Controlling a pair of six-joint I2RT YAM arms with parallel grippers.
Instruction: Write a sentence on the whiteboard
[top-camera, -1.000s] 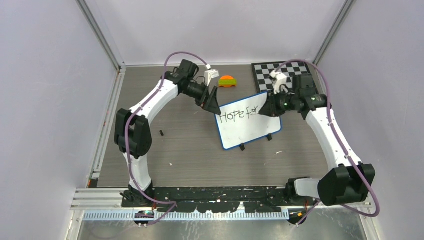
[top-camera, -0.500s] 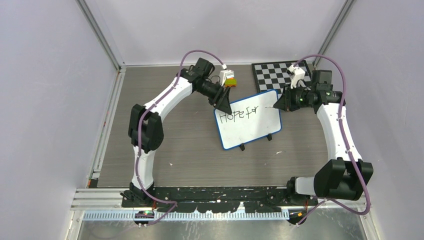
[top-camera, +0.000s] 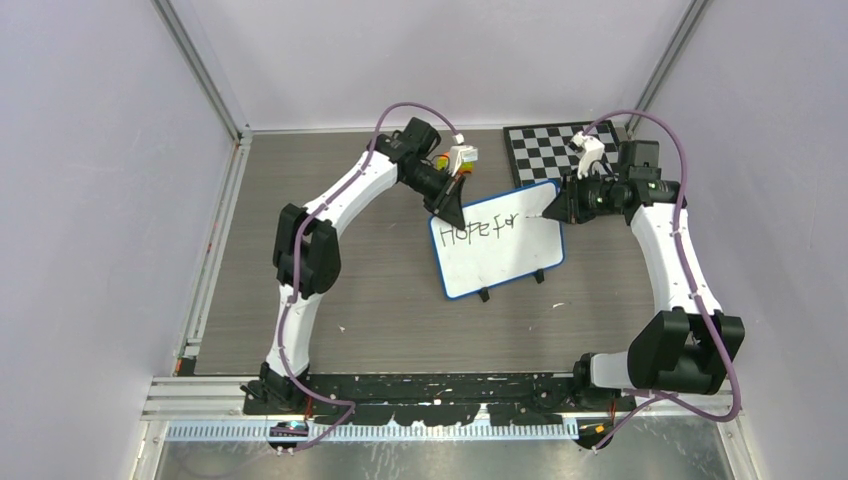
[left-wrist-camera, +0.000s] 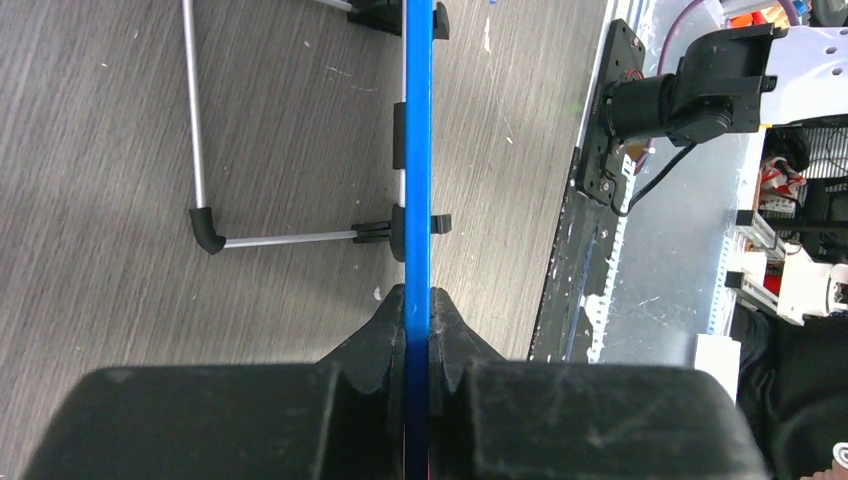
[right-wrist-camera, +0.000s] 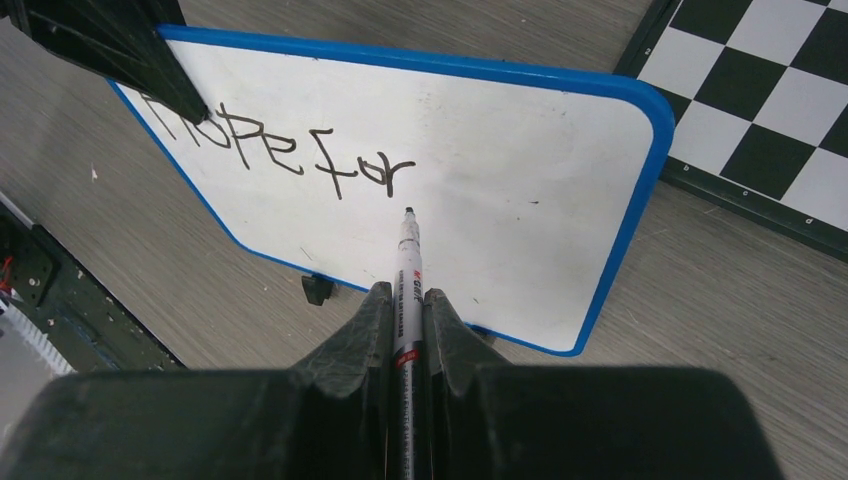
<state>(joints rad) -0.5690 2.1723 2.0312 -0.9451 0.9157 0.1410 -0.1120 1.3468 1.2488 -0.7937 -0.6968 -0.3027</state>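
The whiteboard (top-camera: 500, 255), white with a blue rim and small black feet, stands tilted on the table with "Hope for" written along its top. My left gripper (top-camera: 449, 211) is shut on its upper left corner; in the left wrist view the blue rim (left-wrist-camera: 418, 150) runs edge-on between the jaws of that gripper (left-wrist-camera: 418, 300). My right gripper (right-wrist-camera: 406, 298) is shut on a white marker (right-wrist-camera: 407, 270), whose black tip sits just below and right of the "r" on the whiteboard (right-wrist-camera: 500, 200). In the top view the right gripper (top-camera: 556, 212) is at the board's right end.
A black-and-white checkered board (top-camera: 550, 148) lies at the back right, close behind the right wrist, and shows again as the checkered board (right-wrist-camera: 770, 110). A small black piece (top-camera: 324, 266) lies left of the whiteboard. A wire stand (left-wrist-camera: 200, 200) props the whiteboard from behind.
My left gripper slid right to the board's upper left corner and shut on its rim. The right gripper pulled back right off the writing, then edged in again with the marker.
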